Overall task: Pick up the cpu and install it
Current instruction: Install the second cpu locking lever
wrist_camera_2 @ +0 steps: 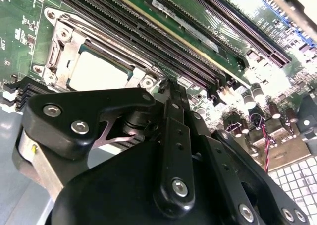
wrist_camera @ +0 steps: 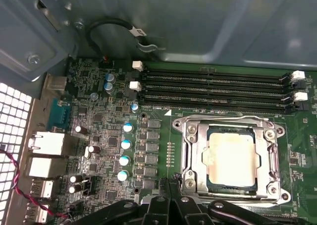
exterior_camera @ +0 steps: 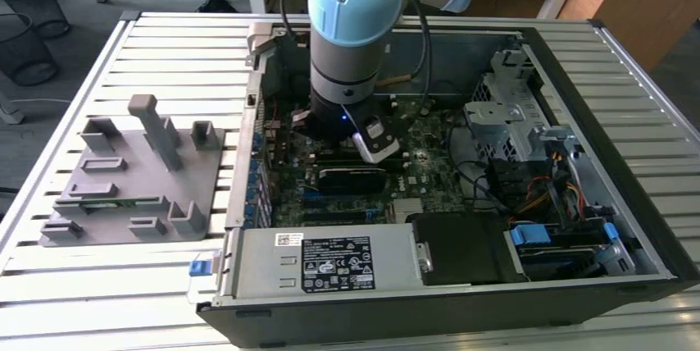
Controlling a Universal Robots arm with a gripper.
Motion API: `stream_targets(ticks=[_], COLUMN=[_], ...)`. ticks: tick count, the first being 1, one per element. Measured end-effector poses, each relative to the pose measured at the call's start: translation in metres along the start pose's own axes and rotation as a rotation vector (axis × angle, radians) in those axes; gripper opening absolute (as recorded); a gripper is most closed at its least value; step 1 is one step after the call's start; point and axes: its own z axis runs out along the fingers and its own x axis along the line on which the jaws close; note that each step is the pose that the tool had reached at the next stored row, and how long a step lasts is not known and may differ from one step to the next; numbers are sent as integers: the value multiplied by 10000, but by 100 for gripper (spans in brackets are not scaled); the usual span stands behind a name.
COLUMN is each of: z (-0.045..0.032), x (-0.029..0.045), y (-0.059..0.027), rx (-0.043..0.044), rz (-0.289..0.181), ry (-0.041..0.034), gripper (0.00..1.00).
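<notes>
Inside the metal-framed socket [wrist_camera: 232,158] on the green motherboard [wrist_camera: 99,136] lies one cpu [wrist_camera: 233,158], a flat square chip with a pale silver top and a thin green rim; it lies flat, face up, edges parallel to the frame, and being square it has no clear long axis. In the second wrist view the same cpu [wrist_camera_2: 96,72] sits in its frame. Four long black memory slots [wrist_camera: 213,91] run side by side just beyond the socket, at about 12 o'clock from the chip in the first wrist view. One black gripper [wrist_camera: 171,185] hangs just beside the socket frame, its fingers pressed together with nothing between them. Around it stands one open dark computer case [exterior_camera: 612,285] on a white slatted table [exterior_camera: 164,39], with one grey fixture tray [exterior_camera: 131,179] at 9 o'clock from the case in the exterior view.
</notes>
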Motion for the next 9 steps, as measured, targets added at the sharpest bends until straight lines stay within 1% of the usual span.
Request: stream_targets(ticks=[9], z=[-57], x=[1], y=[16], rx=[-3], rz=[0], ry=[-1], gripper=[12])
